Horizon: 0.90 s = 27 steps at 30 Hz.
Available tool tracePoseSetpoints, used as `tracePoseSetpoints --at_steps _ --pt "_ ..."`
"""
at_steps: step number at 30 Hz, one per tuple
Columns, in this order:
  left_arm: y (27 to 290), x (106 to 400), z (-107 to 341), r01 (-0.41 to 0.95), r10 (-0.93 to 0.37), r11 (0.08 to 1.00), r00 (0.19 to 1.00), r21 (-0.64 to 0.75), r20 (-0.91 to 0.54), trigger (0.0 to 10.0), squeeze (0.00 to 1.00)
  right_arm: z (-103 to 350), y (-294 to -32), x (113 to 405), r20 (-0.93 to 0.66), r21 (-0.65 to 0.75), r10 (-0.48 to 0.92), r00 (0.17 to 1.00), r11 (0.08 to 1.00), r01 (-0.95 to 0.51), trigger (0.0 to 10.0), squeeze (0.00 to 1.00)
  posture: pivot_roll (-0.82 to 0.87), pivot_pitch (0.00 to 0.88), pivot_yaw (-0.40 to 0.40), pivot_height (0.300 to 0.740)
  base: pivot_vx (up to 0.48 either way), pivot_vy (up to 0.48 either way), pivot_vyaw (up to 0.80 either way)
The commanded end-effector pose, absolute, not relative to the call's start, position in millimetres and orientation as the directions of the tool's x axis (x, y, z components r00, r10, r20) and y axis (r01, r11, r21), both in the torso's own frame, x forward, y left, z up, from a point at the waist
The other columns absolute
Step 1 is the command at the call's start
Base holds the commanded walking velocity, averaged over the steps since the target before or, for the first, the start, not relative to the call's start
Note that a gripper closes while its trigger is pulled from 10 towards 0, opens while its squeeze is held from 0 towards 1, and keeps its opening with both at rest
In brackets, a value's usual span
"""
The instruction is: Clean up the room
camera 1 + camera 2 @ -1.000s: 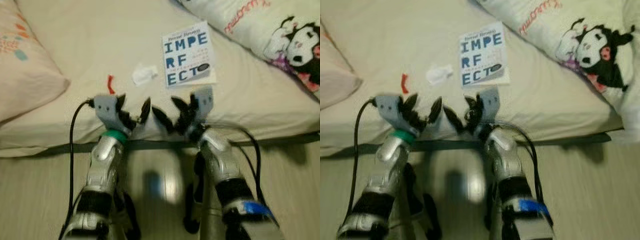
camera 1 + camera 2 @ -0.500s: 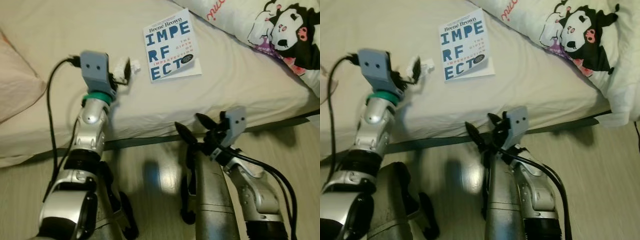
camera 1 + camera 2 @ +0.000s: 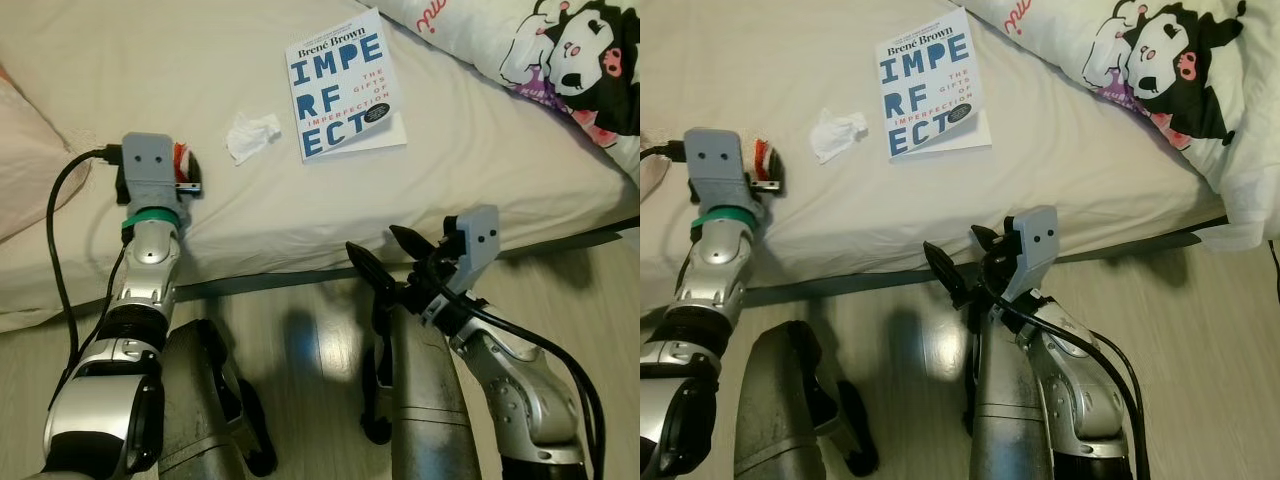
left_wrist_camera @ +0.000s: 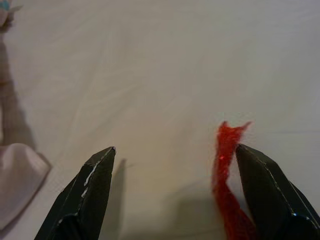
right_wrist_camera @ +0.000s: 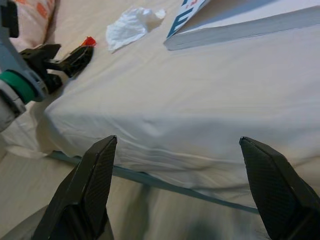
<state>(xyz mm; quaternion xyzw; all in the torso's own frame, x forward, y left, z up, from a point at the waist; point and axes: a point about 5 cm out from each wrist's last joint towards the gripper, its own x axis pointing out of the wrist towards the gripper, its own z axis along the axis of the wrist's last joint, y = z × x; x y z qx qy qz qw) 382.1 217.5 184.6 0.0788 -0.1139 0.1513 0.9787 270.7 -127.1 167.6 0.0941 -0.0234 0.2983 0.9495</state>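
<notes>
A small red scrap (image 4: pixel 226 150) lies on the cream bed sheet (image 3: pixel 200 60). My left gripper (image 4: pixel 175 152) is open over the sheet with the scrap just inside one finger (image 4: pixel 265 185), touching or nearly touching it. From the head view the left gripper (image 3: pixel 188 175) sits near the bed's front edge, left of a crumpled white tissue (image 3: pixel 250 135). A white book with blue letters (image 3: pixel 342 85) lies further right. My right gripper (image 3: pixel 387 255) is open and empty, held above the floor just short of the bed edge.
A cartoon-print pillow (image 3: pixel 570 50) lies at the bed's right, a pinkish pillow (image 3: pixel 25 170) at its left. A dark bed frame rail (image 3: pixel 280 283) runs below the mattress. Pale wood floor (image 3: pixel 320 350) lies under my arms and legs.
My left gripper has drawn back from the tissue and moved left to the red scrap. The right gripper has drawn back from over the bed.
</notes>
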Motion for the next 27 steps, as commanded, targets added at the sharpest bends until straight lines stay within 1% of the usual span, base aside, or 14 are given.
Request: tracePoseSetpoints --at_steps 1,2,3,4,6,8,9,12,20,27 --pt "219.9 376.9 158.3 -0.292 0.275 0.950 0.950 0.113 0.145 8.5 0.00 162.9 -127.9 266.2 0.078 0.191 0.561 0.824 0.803 -0.565 10.0 0.00 -0.27 0.503 0.088 0.510 0.000 0.000 0.00" --pt "216.4 377.7 154.3 -0.263 0.252 0.961 0.960 0.087 0.120 8.5 0.00 164.0 -128.8 266.4 0.073 0.191 0.557 0.827 0.806 -0.560 10.0 0.00 -0.27 0.503 0.088 0.510 0.000 0.000 0.00" --pt "216.4 377.7 154.3 -0.263 0.252 0.961 0.960 0.087 0.120 8.5 0.00 164.0 -128.8 266.4 0.073 0.191 0.557 0.827 0.806 -0.560 10.0 0.00 -0.27 0.503 0.088 0.510 0.000 0.000 0.00" --pt "208.9 378.5 146.6 -0.210 0.207 0.977 0.976 0.029 0.071 0.0 0.00 165.6 -130.3 267.8 0.072 0.191 0.548 0.834 0.813 -0.551 10.0 0.00 -0.27 0.507 0.088 0.510 0.000 0.000 0.00" --pt "195.4 378.3 136.3 -0.136 0.136 0.991 0.990 -0.018 0.021 0.0 0.00 168.5 -132.5 270.3 0.077 0.189 0.532 0.843 0.822 -0.537 10.0 0.00 -0.27 0.508 0.090 0.510 0.000 0.000 0.00" --pt "192.4 378.2 134.2 -0.122 0.123 0.992 0.992 -0.025 0.012 0.0 0.00 169.4 -132.9 270.6 0.077 0.190 0.529 0.845 0.824 -0.533 10.0 0.00 -0.27 0.508 0.090 0.510 0.000 0.000 0.00" --pt "184.4 376.6 127.4 -0.087 0.087 0.996 0.996 -0.022 -0.012 0.0 0.00 172.6 -135.1 272.4 0.081 0.189 0.514 0.854 0.834 -0.519 10.0 0.00 -0.26 0.510 0.089 0.510 0.000 0.000 0.00" --pt "180.9 375.6 124.5 -0.074 0.073 0.997 0.997 -0.016 -0.019 0.0 0.00 175.5 -136.4 274.4 0.087 0.190 0.502 0.860 0.840 -0.509 10.0 0.00 -0.26 0.507 0.089 0.510 0.000 0.000 0.00" --pt "185.5 375.0 125.6 -0.094 0.094 0.996 0.996 -0.002 -0.008 0.0 0.00 182.3 -136.5 279.4 0.109 0.192 0.495 0.862 0.840 -0.507 10.0 0.00 -0.25 0.502 0.090 0.510 0.000 0.000 0.00" --pt "203.7 374.2 133.8 -0.142 0.142 0.990 0.989 -0.009 0.039 0.0 0.00 182.4 -129.0 288.3 0.121 0.199 0.524 0.843 0.820 -0.538 10.0 0.00 -0.22 0.474 0.085 0.510 0.000 0.000 0.00"
